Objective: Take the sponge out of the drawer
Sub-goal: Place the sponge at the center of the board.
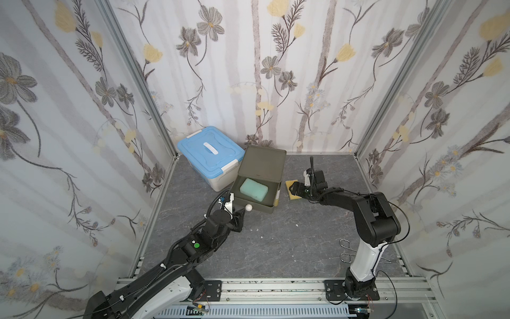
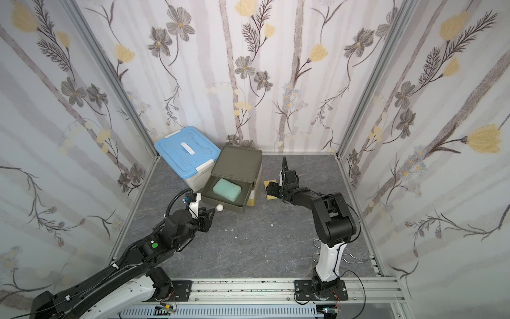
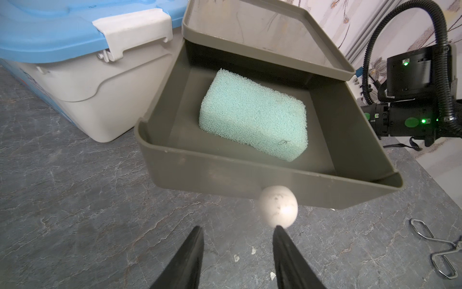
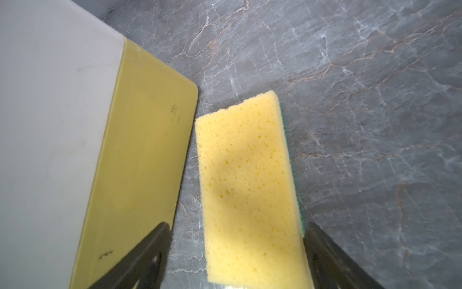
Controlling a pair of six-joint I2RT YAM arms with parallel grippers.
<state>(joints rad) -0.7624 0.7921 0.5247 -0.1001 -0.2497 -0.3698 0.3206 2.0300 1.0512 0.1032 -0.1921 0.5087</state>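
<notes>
Left wrist view: left gripper (image 3: 238,227), jaws apart, sits just short of the open drawer (image 3: 212,172) where the teal sponge (image 3: 253,117) lies, which looks light and squashy, best pinched across its short sides.

The left arm (image 1: 199,243) and right arm (image 1: 369,212) are black, with white lower links, ribbed black cables and small green lights.
</notes>
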